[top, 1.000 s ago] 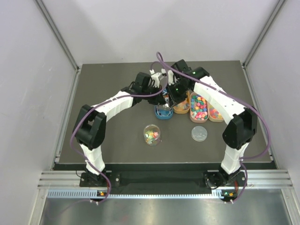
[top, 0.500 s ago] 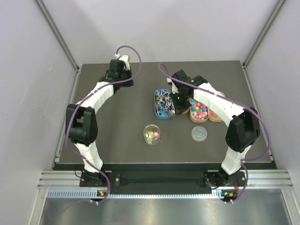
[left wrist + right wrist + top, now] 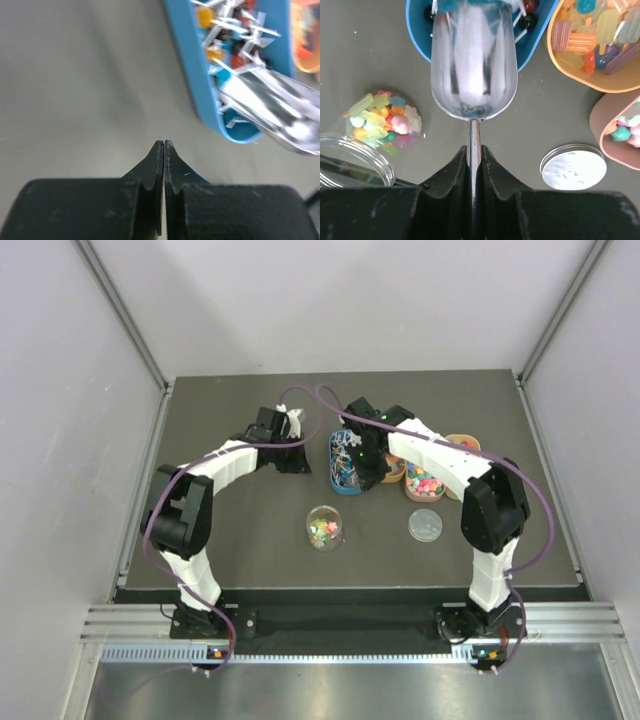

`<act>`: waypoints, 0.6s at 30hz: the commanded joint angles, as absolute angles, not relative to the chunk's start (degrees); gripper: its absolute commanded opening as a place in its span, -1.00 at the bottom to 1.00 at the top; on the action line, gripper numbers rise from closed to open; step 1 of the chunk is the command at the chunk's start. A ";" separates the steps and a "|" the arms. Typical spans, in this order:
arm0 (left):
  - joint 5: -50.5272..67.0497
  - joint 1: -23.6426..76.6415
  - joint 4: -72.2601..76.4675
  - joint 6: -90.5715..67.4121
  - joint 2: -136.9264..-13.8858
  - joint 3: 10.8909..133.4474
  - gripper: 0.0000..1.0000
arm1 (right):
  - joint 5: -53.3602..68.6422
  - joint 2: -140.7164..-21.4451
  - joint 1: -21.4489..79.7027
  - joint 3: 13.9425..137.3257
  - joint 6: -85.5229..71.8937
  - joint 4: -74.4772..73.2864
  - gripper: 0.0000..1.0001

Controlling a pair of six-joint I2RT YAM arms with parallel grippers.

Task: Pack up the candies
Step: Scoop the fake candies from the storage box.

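Lollipops (image 3: pixel 235 30) fill a blue oval tray (image 3: pixel 334 466). My right gripper (image 3: pixel 474 149) is shut on the thin handle of a metal scoop (image 3: pixel 474 60), whose bowl reaches over the tray's near end with its tip among the sweets. A clear jar (image 3: pixel 350 155) to the scoop's left holds mixed candies (image 3: pixel 382 120). In the top view the right gripper (image 3: pixel 365 455) hangs over the blue tray. My left gripper (image 3: pixel 164 144) is shut and empty, just above the bare table left of the blue tray (image 3: pixel 200 75); from above, the left gripper (image 3: pixel 300 455) sits beside that tray.
An orange tray (image 3: pixel 555 55) of lolly-shaped sweets and a pink tray (image 3: pixel 605 130) of round ones lie right of the blue tray. The jar's round metal lid (image 3: pixel 574 166) rests on the table near the pink tray. Grey walls enclose the table.
The left arm swung from the back-left corner to beside the blue tray. The right arm moved left with the scoop, over the blue tray.
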State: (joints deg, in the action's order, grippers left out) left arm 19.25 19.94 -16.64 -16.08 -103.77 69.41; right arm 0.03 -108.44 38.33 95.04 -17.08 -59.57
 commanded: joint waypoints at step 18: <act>31.20 23.55 -8.88 -18.90 -114.69 75.06 -1.00 | 1.40 -118.30 39.38 100.81 -22.68 -60.47 -1.00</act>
